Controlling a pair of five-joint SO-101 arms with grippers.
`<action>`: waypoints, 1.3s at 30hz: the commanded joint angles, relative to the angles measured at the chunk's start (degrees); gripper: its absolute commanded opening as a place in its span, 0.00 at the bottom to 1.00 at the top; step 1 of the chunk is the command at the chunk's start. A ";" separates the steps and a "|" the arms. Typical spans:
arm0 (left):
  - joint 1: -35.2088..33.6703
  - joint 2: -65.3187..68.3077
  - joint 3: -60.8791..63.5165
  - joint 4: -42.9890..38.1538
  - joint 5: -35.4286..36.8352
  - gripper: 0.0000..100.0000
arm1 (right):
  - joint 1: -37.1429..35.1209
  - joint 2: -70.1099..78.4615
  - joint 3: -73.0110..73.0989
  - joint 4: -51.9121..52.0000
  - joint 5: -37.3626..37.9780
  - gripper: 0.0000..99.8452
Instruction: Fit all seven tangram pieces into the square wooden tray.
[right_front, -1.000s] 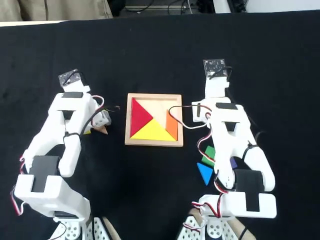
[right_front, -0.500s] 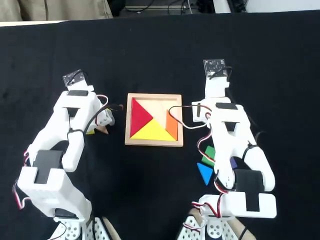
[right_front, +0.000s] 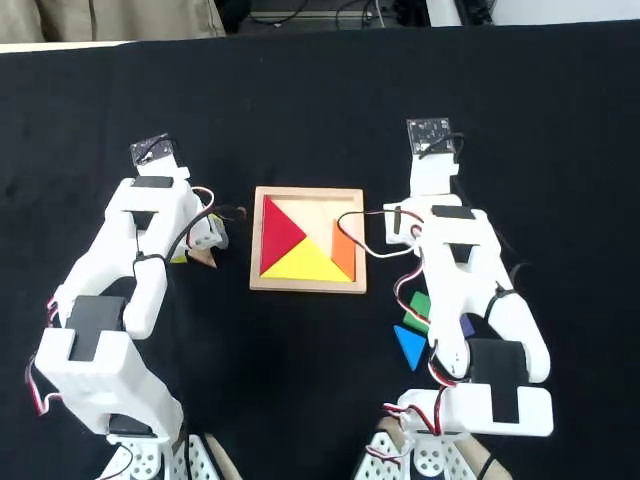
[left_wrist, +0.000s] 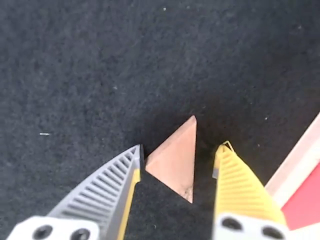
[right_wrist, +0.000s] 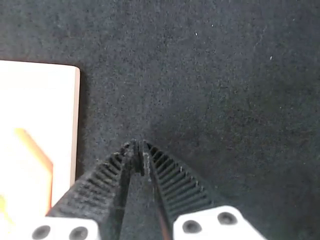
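Note:
The square wooden tray (right_front: 307, 282) lies mid-table and holds a red triangle (right_front: 278, 232), a yellow triangle (right_front: 305, 265) and an orange piece (right_front: 345, 252). Just left of it, a small brown triangle (right_front: 206, 260) rests on the black cloth. In the left wrist view my left gripper (left_wrist: 182, 147) stands open, low over the cloth, with that brown triangle (left_wrist: 175, 157) between its fingers and a gap on each side. My right gripper (right_wrist: 136, 145) is shut on nothing over bare cloth, just right of the tray's rim (right_wrist: 77, 120).
A green piece (right_front: 420, 304), a blue triangle (right_front: 408, 346) and a purple piece (right_front: 467, 326) lie beside the right arm (right_front: 455, 260), partly hidden by it. My left gripper's yellow finger (right_front: 178, 261) peeks out under the left arm (right_front: 140, 230). Black cloth covers the table.
The left arm has shifted a little toward the far side and the tray, with its gripper at the brown triangle. The right arm and the tray's pieces have not moved.

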 joint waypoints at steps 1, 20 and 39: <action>-1.01 0.00 -3.65 0.00 -0.62 0.24 | -0.97 -2.51 -0.22 -0.53 0.53 0.01; -1.01 0.09 -3.30 -0.44 -0.09 0.17 | -0.97 -2.51 -0.22 -0.62 0.53 0.01; 0.92 -0.97 -4.88 0.53 -0.44 0.09 | -0.53 -2.68 -0.22 -0.88 0.53 0.01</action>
